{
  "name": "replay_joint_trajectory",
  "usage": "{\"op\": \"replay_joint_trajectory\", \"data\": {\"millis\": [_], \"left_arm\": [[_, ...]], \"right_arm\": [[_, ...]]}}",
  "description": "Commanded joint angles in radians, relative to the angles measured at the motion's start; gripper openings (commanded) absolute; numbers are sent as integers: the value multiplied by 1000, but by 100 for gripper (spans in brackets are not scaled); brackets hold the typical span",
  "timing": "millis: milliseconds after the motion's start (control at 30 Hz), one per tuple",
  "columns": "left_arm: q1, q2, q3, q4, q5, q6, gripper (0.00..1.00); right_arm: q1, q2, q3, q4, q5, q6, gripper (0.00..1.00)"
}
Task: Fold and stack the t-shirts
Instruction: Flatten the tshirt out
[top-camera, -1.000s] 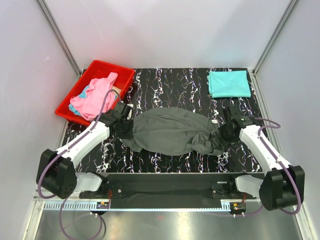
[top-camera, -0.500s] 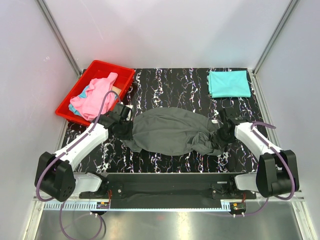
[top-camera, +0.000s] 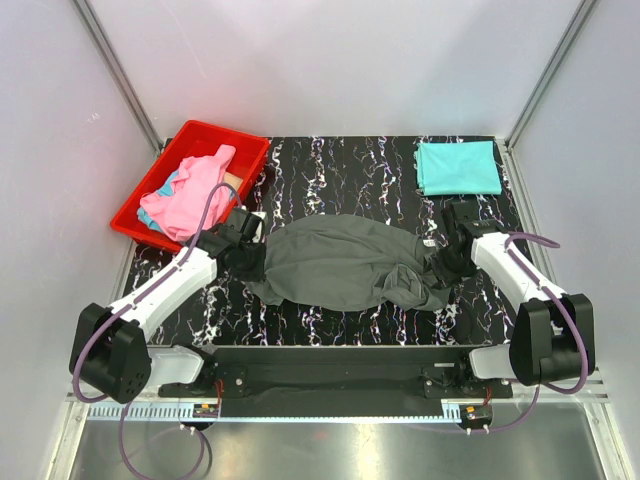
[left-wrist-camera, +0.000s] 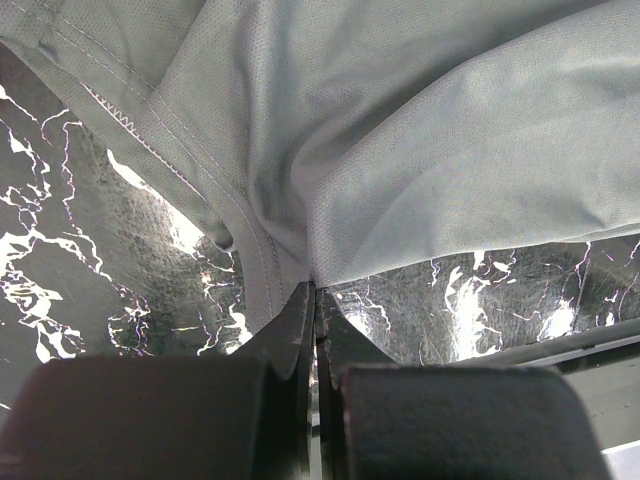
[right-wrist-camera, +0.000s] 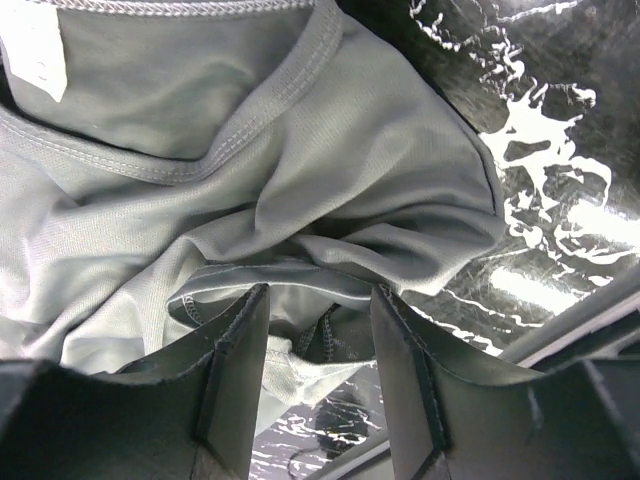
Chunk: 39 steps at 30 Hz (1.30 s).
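A dark charcoal grey t-shirt (top-camera: 340, 262) lies crumpled across the middle of the black marbled table (top-camera: 350, 165). My left gripper (top-camera: 243, 255) is at the shirt's left end; in the left wrist view it (left-wrist-camera: 314, 290) is shut, pinching the grey cloth (left-wrist-camera: 400, 130) by a hemmed edge. My right gripper (top-camera: 446, 262) is at the shirt's right end. In the right wrist view its jaws (right-wrist-camera: 320, 292) stand open astride bunched grey folds (right-wrist-camera: 330, 190) below the collar, gripping nothing. A teal t-shirt (top-camera: 458, 167) lies folded at the back right. A pink t-shirt (top-camera: 192, 192) lies over light blue cloth in the bin.
A red plastic bin (top-camera: 235, 148) sits at the back left corner, close behind the left arm. White walls with metal posts enclose the table on three sides. A black rail (top-camera: 340, 358) runs along the near edge between the arm bases.
The right arm has swung its elbow inward and its wrist has moved toward the back, the open gripper staying at the shirt's right end. The left arm has barely moved.
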Motion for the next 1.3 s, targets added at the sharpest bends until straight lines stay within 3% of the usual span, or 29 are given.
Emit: {"op": "replay_joint_trajectory", "data": {"millis": [0, 267, 700, 833, 933, 1000, 1200, 1267], "left_arm": [[6, 3, 1, 33, -7, 8, 0], [6, 6, -1, 36, -3, 10, 0], [6, 20, -2, 40, -3, 10, 0], [6, 26, 1, 43, -1, 8, 0], [6, 29, 4, 43, 2, 10, 0], [6, 27, 5, 42, 2, 9, 0], [6, 13, 17, 27, 4, 5, 0], [4, 1, 53, -2, -31, 15, 0]], "right_arm": [[-5, -1, 43, -33, 8, 36, 53], [-5, 102, 57, 67, -30, -97, 50], [-3, 120, -14, 156, -138, -60, 50], [-2, 120, -34, 170, -144, -59, 47], [-2, 112, -37, 182, -142, -68, 25], [-2, 111, -37, 188, -141, -77, 0], [-2, 65, 17, 141, -63, -157, 0], [-5, 4, 78, 48, 47, -184, 0]]}}
